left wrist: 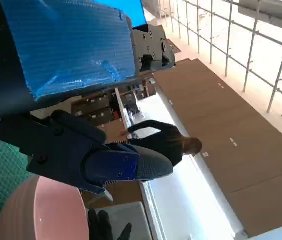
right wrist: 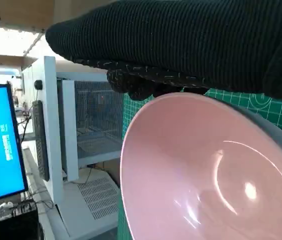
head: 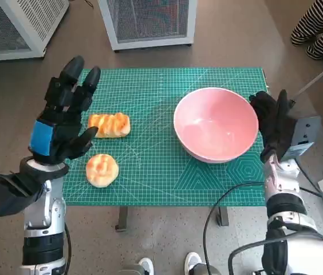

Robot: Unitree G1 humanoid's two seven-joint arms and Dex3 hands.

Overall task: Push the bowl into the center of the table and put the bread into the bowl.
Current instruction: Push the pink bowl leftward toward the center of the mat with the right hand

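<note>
The left hand (head: 64, 117), black with blue tape over its back, is raised above the far-left part of the bench (head: 150, 189), fingers spread and holding nothing. Just inward of its fingers lies a golden, ridged, elongated bread roll (head: 109, 125), its long axis running across the bench; a round golden bun (head: 102, 169) sits just inward of that hand's wrist, nearer the robot. Both breads are well apart from the bowl and clearly closer to the left hand.

Further right, the smooth, glossy pink bowl (head: 216, 123) stands upright on the green grid cutting mat (head: 150, 86), off toward the right side. The right hand (head: 273, 117), in its black knitted glove, is at the bowl's outer side, apparently touching the rim; whether its fingers are curled or spread cannot be told. The bowl lies directly inward of this hand, so a push toward the middle seems to fall to the right arm.
</note>
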